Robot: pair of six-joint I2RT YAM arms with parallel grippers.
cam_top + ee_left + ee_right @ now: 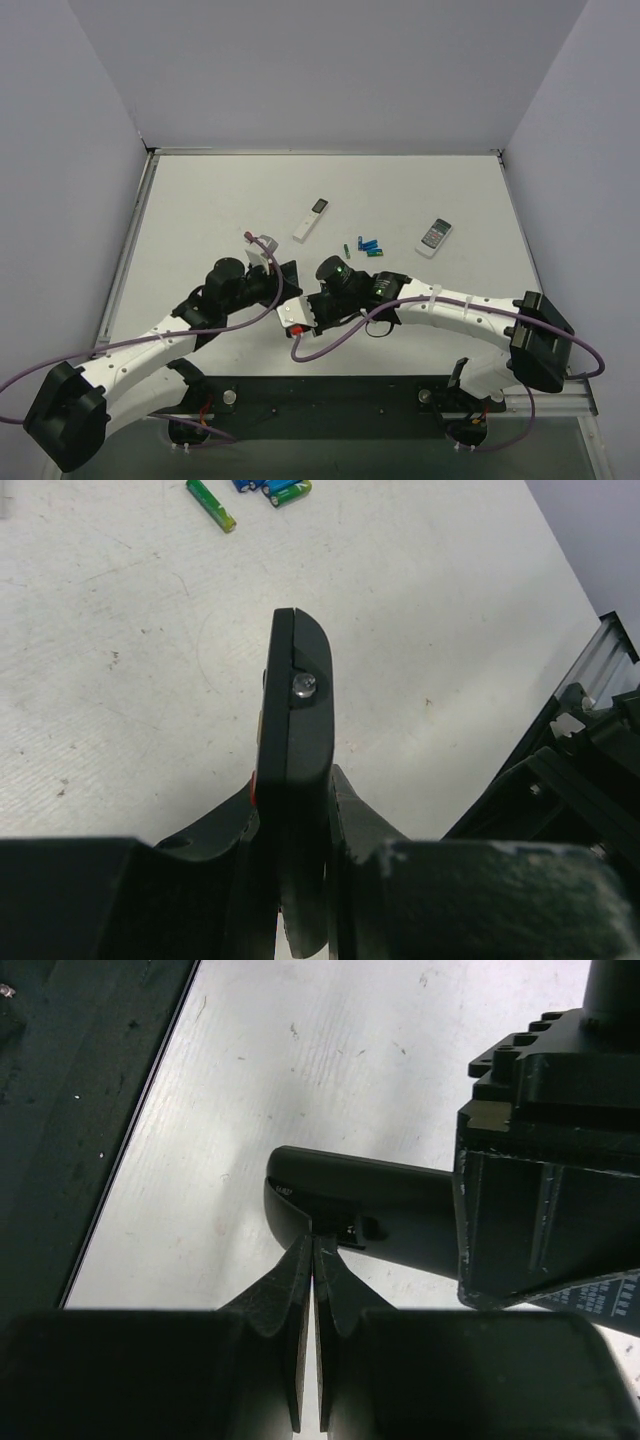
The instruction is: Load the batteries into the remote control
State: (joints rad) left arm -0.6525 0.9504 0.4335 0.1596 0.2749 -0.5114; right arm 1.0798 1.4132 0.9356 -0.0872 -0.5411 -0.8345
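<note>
My left gripper (296,792) is shut on the long black remote control (295,700) and holds it edge-on above the table, with a small screw showing on its edge. In the right wrist view the remote (350,1192) lies crosswise just beyond my right gripper (313,1242). That gripper is shut, its tips touching a lip on the remote's underside near one end. In the top view both grippers meet at mid-table, left (283,280) and right (318,305), hiding most of the remote. Green batteries (347,247) lie loose on the table and show at the left wrist view's top edge (212,505).
Small blue cells (372,245) lie mixed with the green ones. A slim white stick remote (311,219) lies behind the grippers. A short white remote with a grey keypad (434,237) lies to the right. Purple cables (330,345) loop off both arms.
</note>
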